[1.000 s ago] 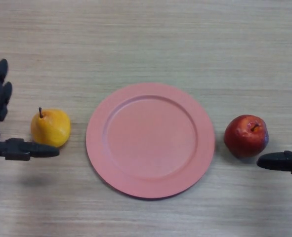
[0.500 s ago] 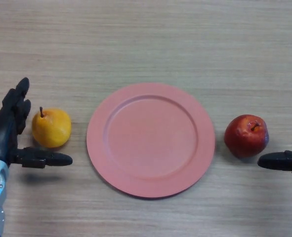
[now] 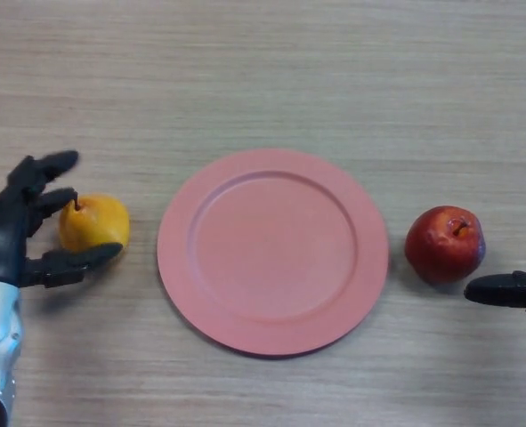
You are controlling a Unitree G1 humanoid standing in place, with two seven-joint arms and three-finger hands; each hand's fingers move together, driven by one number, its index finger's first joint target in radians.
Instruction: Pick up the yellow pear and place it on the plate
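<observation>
The yellow pear (image 3: 96, 221) with a dark stem stands on the table, left of the pink plate (image 3: 272, 251). My left hand (image 3: 13, 227) is at the pear's left side. Its fingers (image 3: 47, 166) are partly closed and reach over the pear's far left, one tip by the stem. Its thumb (image 3: 77, 260) lies along the pear's near edge. The hand brackets the pear and is closing on it. Nothing lies on the plate. Only a small part of my right hand (image 3: 510, 290) shows at the right edge, just near of the apple.
A red apple (image 3: 444, 244) sits right of the plate. All of it rests on a light wooden tabletop (image 3: 263, 71).
My left hand has moved right to the pear, and its fingers and thumb have come in around it. The right hand, plate and apple have kept their places.
</observation>
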